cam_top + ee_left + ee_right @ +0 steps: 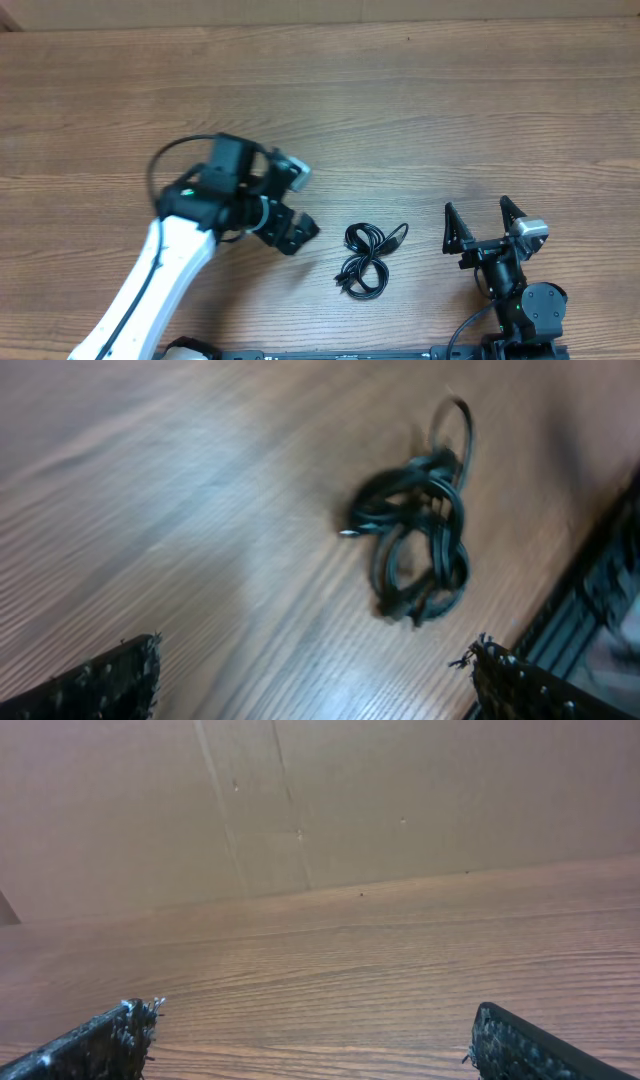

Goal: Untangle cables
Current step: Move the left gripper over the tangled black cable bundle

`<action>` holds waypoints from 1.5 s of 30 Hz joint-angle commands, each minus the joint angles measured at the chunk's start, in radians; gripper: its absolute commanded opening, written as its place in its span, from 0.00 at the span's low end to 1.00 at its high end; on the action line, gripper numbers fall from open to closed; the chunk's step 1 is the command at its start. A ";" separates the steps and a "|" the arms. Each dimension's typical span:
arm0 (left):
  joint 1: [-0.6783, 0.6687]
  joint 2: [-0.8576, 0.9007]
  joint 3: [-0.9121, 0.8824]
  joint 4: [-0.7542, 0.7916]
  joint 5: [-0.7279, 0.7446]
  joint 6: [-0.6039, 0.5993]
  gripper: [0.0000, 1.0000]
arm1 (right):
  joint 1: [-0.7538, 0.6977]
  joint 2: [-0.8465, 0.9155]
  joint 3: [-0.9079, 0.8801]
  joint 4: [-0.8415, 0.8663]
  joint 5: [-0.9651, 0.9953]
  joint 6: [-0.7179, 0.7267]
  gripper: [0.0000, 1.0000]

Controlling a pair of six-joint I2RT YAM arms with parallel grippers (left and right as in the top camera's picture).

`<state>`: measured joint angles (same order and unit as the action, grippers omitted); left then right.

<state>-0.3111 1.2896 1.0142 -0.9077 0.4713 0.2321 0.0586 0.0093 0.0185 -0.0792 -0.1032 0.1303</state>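
Observation:
The cables (366, 260) lie as one tangled bundle of thin black loops on the wooden table, low and centre-right in the overhead view. The bundle also shows blurred in the left wrist view (420, 530). My left gripper (297, 205) is open and empty, a short way left of the bundle and pointed toward it; its fingertips (315, 675) sit wide apart with bare wood between them. My right gripper (477, 222) is open and empty, right of the bundle, pointing at the far edge. The right wrist view (310, 1040) shows only bare wood between the fingers.
The wooden table (400, 110) stretches far behind the bundle. A brown cardboard wall (320, 800) stands at the table's far edge. A black rail (340, 352) runs along the near edge, close below the bundle.

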 commanded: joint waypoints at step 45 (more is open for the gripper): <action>-0.201 0.438 0.026 0.373 0.192 0.531 1.00 | -0.004 -0.006 -0.010 0.003 0.009 0.003 1.00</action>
<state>-0.5045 1.6829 1.0218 -0.5377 0.6167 0.7372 0.0589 0.0093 0.0185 -0.0803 -0.1036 0.1307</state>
